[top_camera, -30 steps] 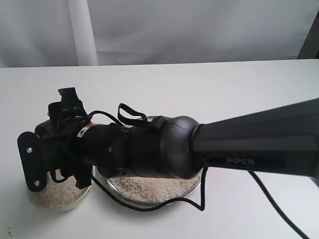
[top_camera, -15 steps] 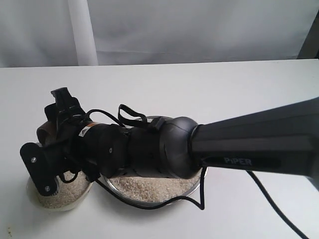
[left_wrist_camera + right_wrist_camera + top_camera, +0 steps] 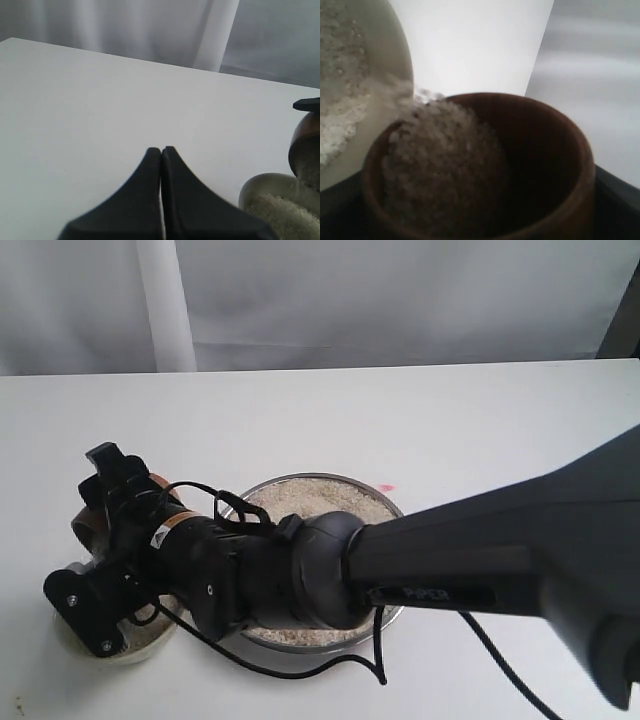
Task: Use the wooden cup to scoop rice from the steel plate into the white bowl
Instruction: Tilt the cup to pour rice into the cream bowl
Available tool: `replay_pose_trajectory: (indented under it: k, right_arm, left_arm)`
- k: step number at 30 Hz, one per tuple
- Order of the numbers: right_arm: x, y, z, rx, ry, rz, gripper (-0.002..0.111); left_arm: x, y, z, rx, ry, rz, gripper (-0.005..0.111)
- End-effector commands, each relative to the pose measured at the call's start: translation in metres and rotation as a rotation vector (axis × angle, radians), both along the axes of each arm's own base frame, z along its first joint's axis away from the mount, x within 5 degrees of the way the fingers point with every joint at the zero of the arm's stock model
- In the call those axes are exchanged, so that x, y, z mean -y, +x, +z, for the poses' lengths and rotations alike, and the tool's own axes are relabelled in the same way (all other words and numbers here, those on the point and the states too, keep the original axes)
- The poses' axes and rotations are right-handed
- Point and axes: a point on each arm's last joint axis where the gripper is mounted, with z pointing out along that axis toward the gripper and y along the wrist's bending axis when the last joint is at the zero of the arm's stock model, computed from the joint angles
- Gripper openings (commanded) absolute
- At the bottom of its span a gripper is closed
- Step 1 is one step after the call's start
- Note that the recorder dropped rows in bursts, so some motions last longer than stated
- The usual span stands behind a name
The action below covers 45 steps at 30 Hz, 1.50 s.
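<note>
Over white bowl [image 3: 150,642], right gripper [image 3: 98,528] rolled, wooden cup [image 3: 547,150] tipped, rice [image 3: 440,165] spilling

text: "PiPER" | white lettering | on: right arm [image 3: 470,560], black forearm shell | other labels: unreadable

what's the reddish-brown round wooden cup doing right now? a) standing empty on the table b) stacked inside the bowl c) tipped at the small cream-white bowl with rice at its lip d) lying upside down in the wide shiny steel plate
c: the right wrist view shows the wooden cup tilted, with off-white rice heaped against its lip and a few grains going over toward the white bowl.
</note>
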Motion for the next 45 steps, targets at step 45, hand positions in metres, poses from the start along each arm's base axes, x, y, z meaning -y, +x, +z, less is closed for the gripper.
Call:
replay_pose_trajectory:
  k: [45]
  right_arm:
    - [-0.0086,0.0006,0.0119,0.348,-0.092,0.232,0.0]
  left_arm:
    - [0.0005,0.0,0.0018,0.013,-0.006,-0.006,0.0]
